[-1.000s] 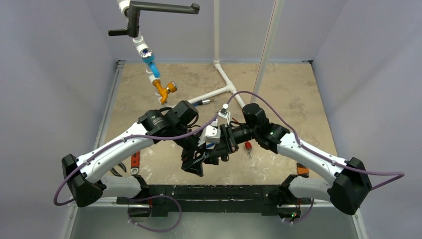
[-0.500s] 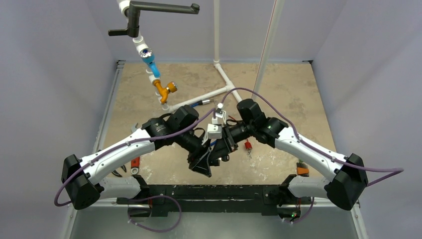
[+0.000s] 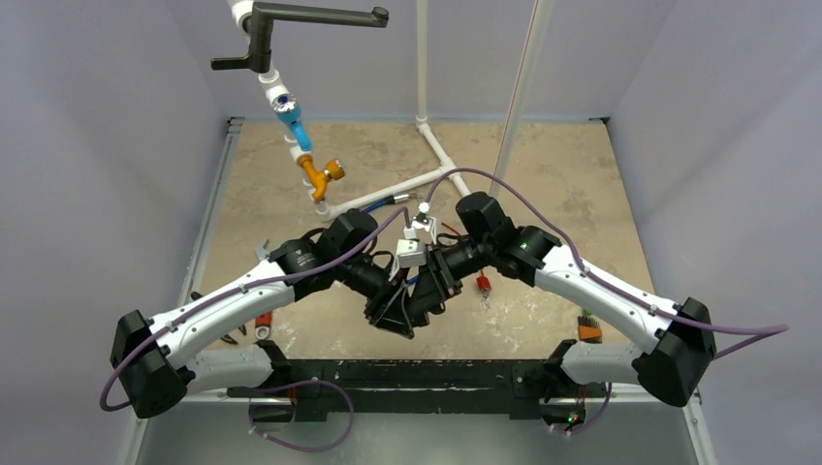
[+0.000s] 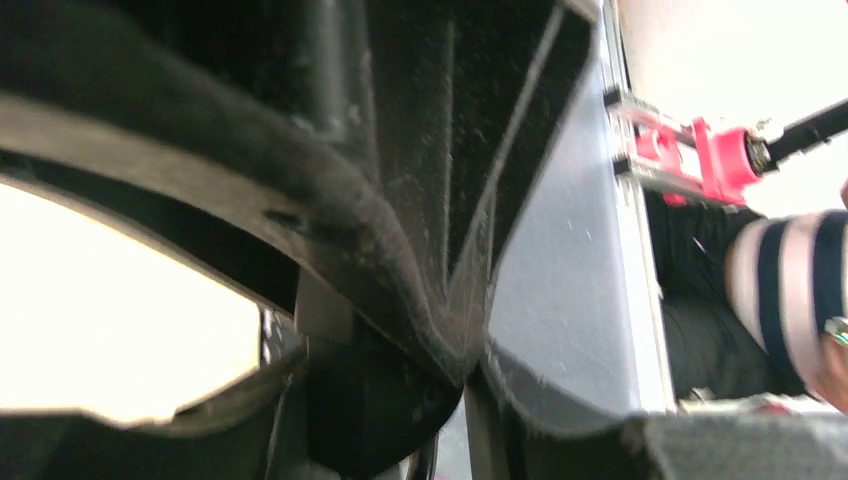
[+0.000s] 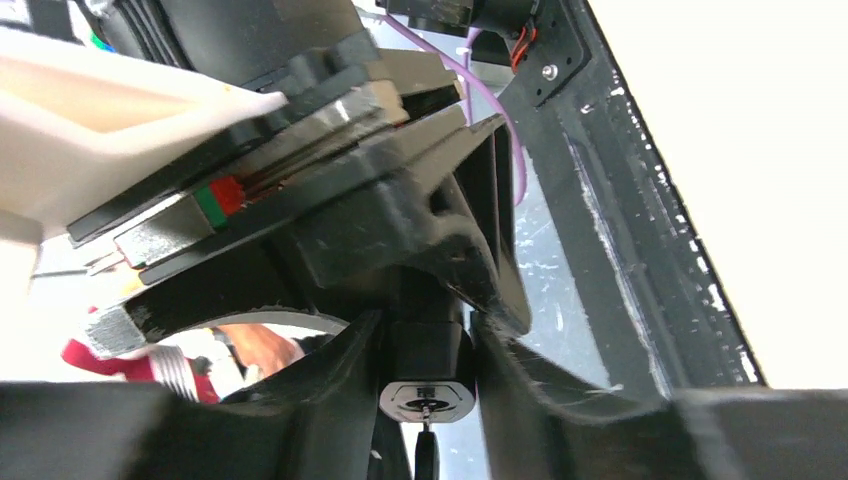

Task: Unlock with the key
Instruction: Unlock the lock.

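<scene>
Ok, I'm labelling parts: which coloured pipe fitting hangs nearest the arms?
The orange fitting, lowest on the hanging pipe, just below the blue fitting.

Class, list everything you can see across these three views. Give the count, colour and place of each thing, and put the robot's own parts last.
lock: one, black with a silver keyway, between the right gripper's fingers
key: one, dark, in the keyway
red key tag: one, red, just right of the grippers
pipe assembly: one, white, blue and orange, rear left
white pipe frame: one, white, rear centre
orange-handled tools: two, orange, one near each arm's base
table: one, mottled beige
left gripper: one, black, against the right gripper
right gripper: one, black, closed on the lock
</scene>
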`<state>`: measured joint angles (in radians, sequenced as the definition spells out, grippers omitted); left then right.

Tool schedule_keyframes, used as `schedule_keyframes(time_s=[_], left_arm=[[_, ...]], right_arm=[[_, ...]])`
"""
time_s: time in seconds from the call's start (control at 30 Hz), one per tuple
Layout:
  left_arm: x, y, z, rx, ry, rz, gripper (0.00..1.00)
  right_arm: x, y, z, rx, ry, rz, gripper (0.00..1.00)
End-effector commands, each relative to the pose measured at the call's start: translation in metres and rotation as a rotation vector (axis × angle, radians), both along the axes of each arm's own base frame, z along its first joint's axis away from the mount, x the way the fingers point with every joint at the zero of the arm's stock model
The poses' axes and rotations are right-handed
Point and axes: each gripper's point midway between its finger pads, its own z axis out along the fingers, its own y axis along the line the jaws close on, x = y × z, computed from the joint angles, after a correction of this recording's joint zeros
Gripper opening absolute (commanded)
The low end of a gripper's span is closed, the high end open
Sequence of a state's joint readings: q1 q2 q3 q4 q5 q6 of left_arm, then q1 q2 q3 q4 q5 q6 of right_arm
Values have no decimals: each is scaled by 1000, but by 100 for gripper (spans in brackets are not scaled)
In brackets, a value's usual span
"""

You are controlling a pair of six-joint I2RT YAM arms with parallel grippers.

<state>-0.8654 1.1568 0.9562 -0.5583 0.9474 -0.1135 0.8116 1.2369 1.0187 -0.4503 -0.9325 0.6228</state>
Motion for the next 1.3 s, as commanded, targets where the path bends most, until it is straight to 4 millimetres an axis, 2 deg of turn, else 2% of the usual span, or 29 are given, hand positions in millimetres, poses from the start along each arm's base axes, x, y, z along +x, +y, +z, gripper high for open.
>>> schedule_keyframes(time_s=[0.0,0.1,0.2,0.3,0.43,0.5,0.6,0.7,0.77,0.87,0.93,1.0,1.07,1.13,1.27], left_arm=[[4,-1,16,-73,22,40,0],[8,1,13,-75,30,77,0],[7,3,14,-84,39,92,0],[5,6,14,-94,33,90,0],[6,7,11,-102,34,103,0],[8,10,8,-94,35,119,0],[13,16,7,-88,49,153,0],[22,18,14,-108,65,205,0],[27,15,32,-157,31,200,0],[36,11,83,-246,-111,157,0],[39,8,123,-334,-224,130,0],[45,5,154,-404,-315,144,0],[55,1,169,-444,-362,193,0],[66,-2,175,-501,-378,271,0],[70,0,183,-626,-434,332,0]], right_arm=[[17,11,46,130,-161,-45,49],[30,8,51,89,-214,-100,66],[50,-1,55,28,-284,-178,72],[70,-13,63,14,-327,-253,72],[75,-12,60,34,-291,-276,71],[83,-20,54,-28,-338,-308,71],[87,-31,62,-28,-394,-334,71],[103,-55,60,-135,-510,-436,69],[114,-72,55,-216,-569,-519,62],[132,-90,52,-314,-617,-621,43],[142,-97,62,-340,-663,-670,32],[152,-103,87,-324,-728,-728,28],[159,-114,110,-321,-802,-783,27],[167,-124,129,-329,-882,-826,27],[176,-126,158,-314,-961,-847,23]])
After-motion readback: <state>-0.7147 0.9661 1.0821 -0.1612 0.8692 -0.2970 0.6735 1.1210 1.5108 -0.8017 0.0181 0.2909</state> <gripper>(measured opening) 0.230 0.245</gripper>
